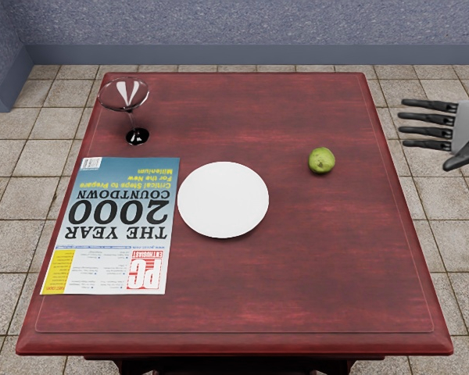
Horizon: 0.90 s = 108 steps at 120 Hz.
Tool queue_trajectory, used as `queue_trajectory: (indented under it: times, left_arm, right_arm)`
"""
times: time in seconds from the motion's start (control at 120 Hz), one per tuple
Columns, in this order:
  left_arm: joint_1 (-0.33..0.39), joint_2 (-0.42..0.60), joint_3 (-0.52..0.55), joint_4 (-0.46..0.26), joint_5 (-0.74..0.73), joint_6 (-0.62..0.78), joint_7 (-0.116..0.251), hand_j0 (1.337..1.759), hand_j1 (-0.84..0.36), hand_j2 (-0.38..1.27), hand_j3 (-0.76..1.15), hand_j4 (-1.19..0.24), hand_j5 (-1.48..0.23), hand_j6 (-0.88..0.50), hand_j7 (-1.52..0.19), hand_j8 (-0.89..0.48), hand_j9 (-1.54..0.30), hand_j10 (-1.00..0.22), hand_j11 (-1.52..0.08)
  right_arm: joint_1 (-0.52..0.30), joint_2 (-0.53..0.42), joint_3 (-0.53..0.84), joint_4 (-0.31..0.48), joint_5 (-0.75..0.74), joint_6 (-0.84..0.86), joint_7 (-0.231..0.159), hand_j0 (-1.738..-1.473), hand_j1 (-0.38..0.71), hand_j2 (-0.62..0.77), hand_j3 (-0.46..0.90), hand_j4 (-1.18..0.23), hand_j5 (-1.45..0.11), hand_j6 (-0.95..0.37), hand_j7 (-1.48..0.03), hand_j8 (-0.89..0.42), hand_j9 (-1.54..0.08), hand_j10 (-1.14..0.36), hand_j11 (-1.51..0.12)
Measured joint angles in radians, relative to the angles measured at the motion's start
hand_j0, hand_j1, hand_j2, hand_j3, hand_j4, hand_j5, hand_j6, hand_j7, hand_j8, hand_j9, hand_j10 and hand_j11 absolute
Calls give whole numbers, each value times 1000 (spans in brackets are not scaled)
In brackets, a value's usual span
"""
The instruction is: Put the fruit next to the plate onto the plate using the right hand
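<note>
The right hand (447, 133), grey with dark fingers, hangs beyond the edge of the reddish wood-grain counter (336, 266), fingers straight, holding nothing. The small round green fruit (322, 160) sits on the counter, apart from the flat white round plate (223, 199).

The red table (313, 289) bears a plate (223, 199), magazine (113, 226), stemmed glass (124, 94) and green fruit (322, 160), perhaps a pear.

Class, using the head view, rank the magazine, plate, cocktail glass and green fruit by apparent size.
1. magazine
2. plate
3. cocktail glass, though it stands farther back
4. green fruit, clearly smallest
</note>
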Motion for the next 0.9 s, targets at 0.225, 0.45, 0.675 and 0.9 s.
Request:
queue_trajectory:
  times: [0.225,0.45,0.675,0.9]
  left_arm:
    - [0,0,0,0,0,0,0,1658,349,0,0,0,0,0,0,0,0,0,0]
    - [0,0,0,0,0,0,0,1658,349,0,0,0,0,0,0,0,0,0,0]
    - [0,0,0,0,0,0,0,1658,349,0,0,0,0,0,0,0,0,0,0]
    - [0,0,0,0,0,0,0,1658,349,0,0,0,0,0,0,0,0,0,0]
  right_arm:
    - [22,27,-1,0,-3,0,1,-1658,-349,1,0,0,0,4,0,3,0,2,0]
    - [148,178,-9,26,-298,0,-1,-1658,-349,1,0,0,0,2,0,2,0,1,0]
    - [262,372,-65,56,-783,-283,-79,-1658,-349,0,0,-1,0,-1,0,-1,0,0,0]
    - [342,492,-205,59,-1110,-521,-94,-1658,-349,1,0,-2,0,-2,0,-2,0,-1,0]
